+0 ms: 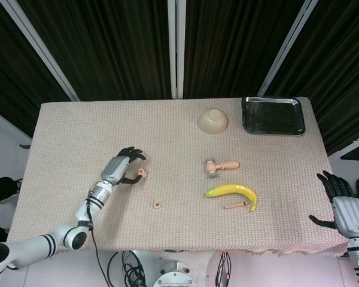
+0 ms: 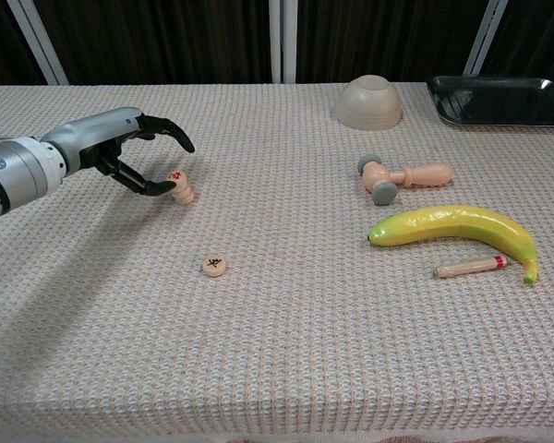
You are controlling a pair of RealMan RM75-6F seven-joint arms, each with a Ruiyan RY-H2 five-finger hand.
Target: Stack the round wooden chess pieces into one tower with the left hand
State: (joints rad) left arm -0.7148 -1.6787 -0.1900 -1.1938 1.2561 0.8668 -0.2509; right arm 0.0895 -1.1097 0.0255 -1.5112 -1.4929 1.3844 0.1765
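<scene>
The left hand [image 2: 134, 152] hovers low over the counter [image 2: 286, 351] with its fingers spread and arched, holding nothing. Just off its fingertips stands a small stack of round chess pieces [image 2: 181, 187], a red mark on top; whether the thumb touches the stack I cannot tell. A single flat piece [image 2: 214, 266] lies nearer the robot than the hand, toward its right, well apart from the stack.

To do this step well, I judge the hand should clear the stack without nudging it, then come down on the loose piece from above and pinch it by the rim, keeping it level for placing.

The forearm reaches in from the robot's left, nearly flat to the cloth. The right hand [image 1: 347, 209] rests off the right edge, fingers apart, empty.
</scene>
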